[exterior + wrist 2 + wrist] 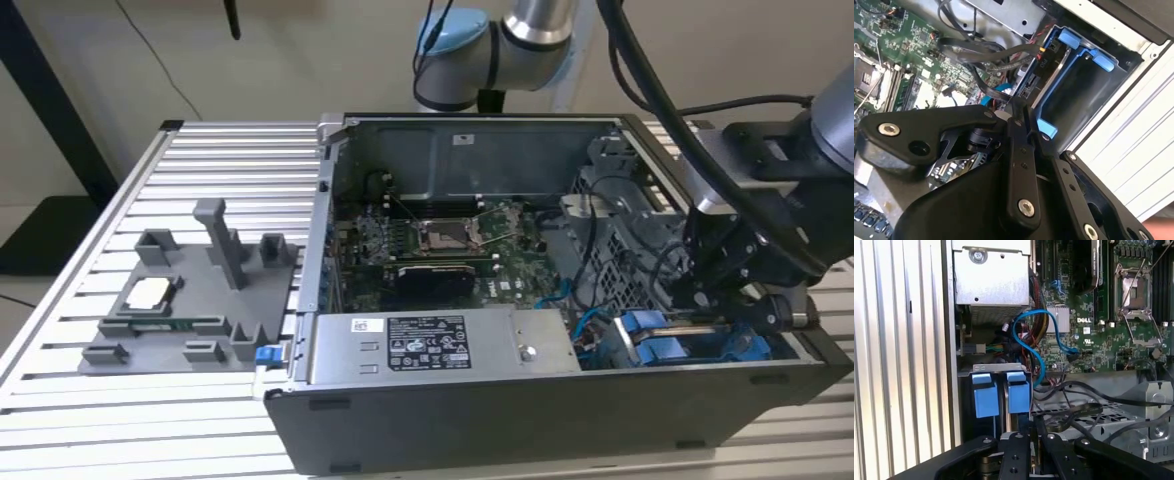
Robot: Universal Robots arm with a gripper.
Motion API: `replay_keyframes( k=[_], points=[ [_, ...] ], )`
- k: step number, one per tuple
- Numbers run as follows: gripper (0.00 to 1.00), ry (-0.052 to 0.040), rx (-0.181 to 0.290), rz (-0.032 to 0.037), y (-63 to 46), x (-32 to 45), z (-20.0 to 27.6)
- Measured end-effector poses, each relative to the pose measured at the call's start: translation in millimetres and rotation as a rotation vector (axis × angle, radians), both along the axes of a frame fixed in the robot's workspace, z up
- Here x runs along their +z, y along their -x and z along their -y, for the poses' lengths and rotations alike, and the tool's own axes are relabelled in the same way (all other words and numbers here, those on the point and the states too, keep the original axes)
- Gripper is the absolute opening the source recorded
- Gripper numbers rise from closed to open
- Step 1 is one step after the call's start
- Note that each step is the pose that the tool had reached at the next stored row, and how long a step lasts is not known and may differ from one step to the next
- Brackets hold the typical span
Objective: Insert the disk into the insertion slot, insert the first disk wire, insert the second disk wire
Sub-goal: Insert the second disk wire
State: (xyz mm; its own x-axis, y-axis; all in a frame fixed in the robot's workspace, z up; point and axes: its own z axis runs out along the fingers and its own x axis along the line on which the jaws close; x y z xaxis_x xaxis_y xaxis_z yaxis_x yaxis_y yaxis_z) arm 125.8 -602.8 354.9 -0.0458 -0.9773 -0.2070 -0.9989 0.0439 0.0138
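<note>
The disk (pixel 663 346), silver-grey in its blue carrier, sits inside the insertion slot (pixel 747 352) at the case's corner on the exterior view's right. In the second wrist view the disk (pixel 1058 69) shows its connector end in the blue-framed slot (pixel 1076 40); a black plug with coloured wires (pixel 1042 61) lies against that end. My gripper (pixel 703 300) reaches down into the case just beside the slot. Its black fingers (pixel 1015 111) are pressed together on a thin black wire with a blue end (pixel 988 98), a short way from the disk's connectors. Blue carrier tabs (pixel 986 396) lie just ahead of the gripper (pixel 1034 434).
A silver labelled power-supply box (pixel 441 345) lies along the case's front wall. The motherboard (pixel 441 240) covers the case floor, with a perforated cage (pixel 627 235) and loose black cables beside my arm. A blue cable (pixel 1029 335) loops nearby. A grey fixture plate (pixel 187 300) rests on the ribbed table.
</note>
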Motion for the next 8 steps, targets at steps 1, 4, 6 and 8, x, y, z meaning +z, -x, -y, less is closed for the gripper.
replay_keyframes(
  k=[1,4,6,8],
  points=[
    [0.16,0.0073,0.000,0.0015,0.0,-0.5,0.1],
    [0.16,0.0270,0.000,0.0132,0.1,-1.7,0.1],
    [0.16,0.0327,0.000,0.0290,0.1,-2.6,0.1],
    [0.16,0.0347,-0.001,0.0485,0.0,-3.5,0.1]
  ],
)
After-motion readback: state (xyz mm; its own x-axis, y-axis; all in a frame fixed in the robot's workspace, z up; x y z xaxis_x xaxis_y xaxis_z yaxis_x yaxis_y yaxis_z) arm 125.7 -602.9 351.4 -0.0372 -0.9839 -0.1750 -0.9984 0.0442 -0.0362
